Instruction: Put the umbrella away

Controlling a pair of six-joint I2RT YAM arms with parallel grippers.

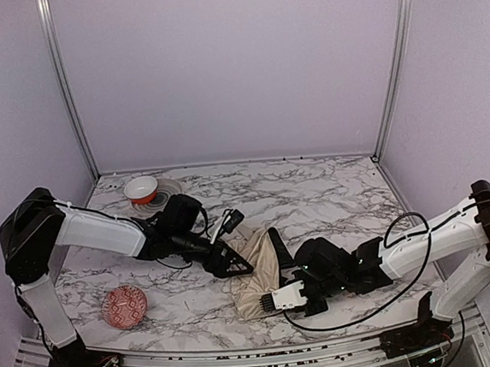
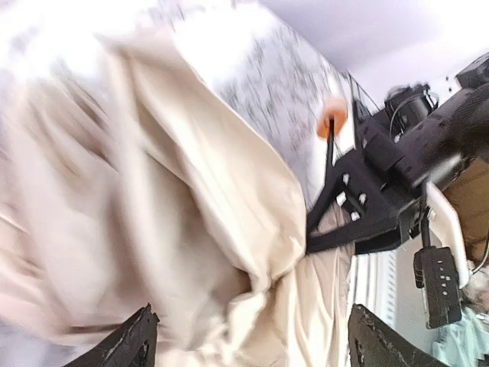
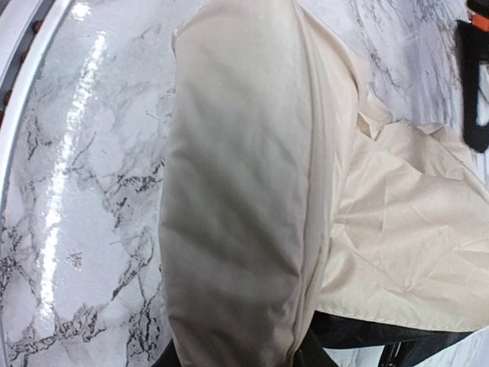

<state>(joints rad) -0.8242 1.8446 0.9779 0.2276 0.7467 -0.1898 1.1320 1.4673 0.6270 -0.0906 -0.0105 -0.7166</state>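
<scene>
The marble-patterned table (image 1: 331,189) carries everything. Near its front middle, between the two arms, lies the umbrella (image 1: 258,278), a collapsed heap of cream fabric. The right pincer (image 1: 277,299) is closed around the bundled near end of that fabric, which fills the gap between its fingers. The left pincer (image 1: 230,260) stands spread wide at the heap's far left side, gripping nothing. Its wrist view is blurred, so I cannot tell whether a finger brushes the cloth. A red patterned ball (image 1: 124,307) sits front left, and a small bowl (image 1: 141,189) sits at the far left.
</scene>
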